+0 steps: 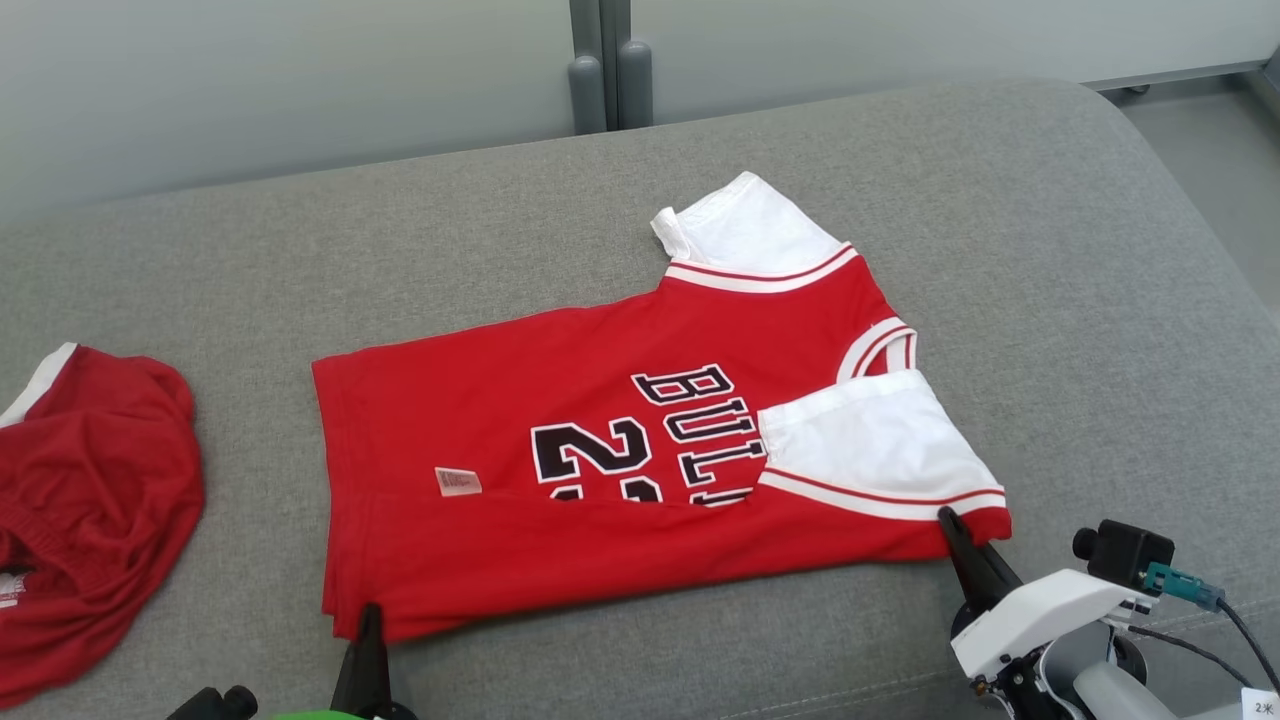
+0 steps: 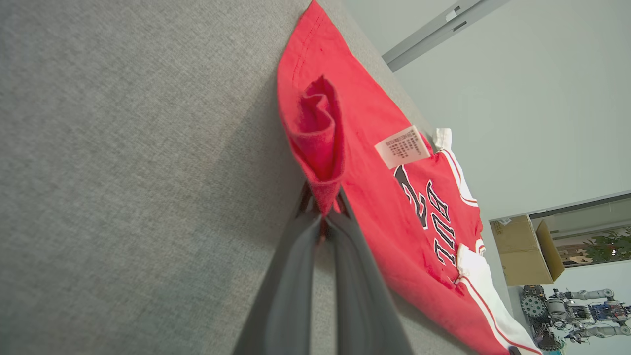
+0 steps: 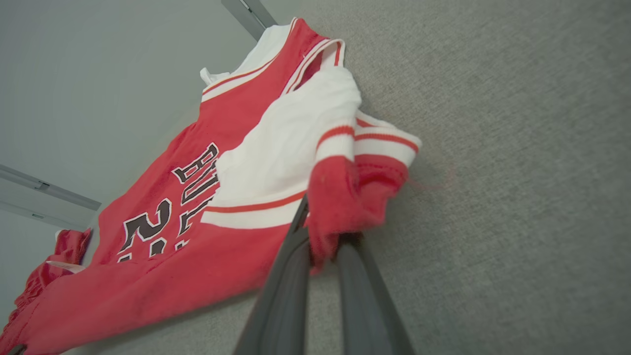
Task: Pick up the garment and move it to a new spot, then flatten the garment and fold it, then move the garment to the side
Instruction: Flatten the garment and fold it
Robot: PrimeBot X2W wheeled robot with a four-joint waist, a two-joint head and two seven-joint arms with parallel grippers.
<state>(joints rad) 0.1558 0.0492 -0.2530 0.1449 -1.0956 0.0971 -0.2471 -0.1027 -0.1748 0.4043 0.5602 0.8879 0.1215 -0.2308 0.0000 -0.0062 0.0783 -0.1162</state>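
Fold step, likely: left gripper (image 1: 370,615), right gripper (image 1: 950,520) both pinch shirt (image 1: 600,420) at near edge. Next: both open, let go.

Red cloth (image 1: 95,510) cut by left edge, jersey (image 1: 480,400) number partly under fold

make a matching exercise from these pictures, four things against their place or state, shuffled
1 left gripper
2 right gripper
3 pale label
4 second red garment

a shut on the jersey's corner beside the white sleeve
b crumpled, left on the grey surface
c shut on the jersey's hem corner
d on the jersey's red front, near the hem

Pairs: 1-c, 2-a, 3-d, 4-b
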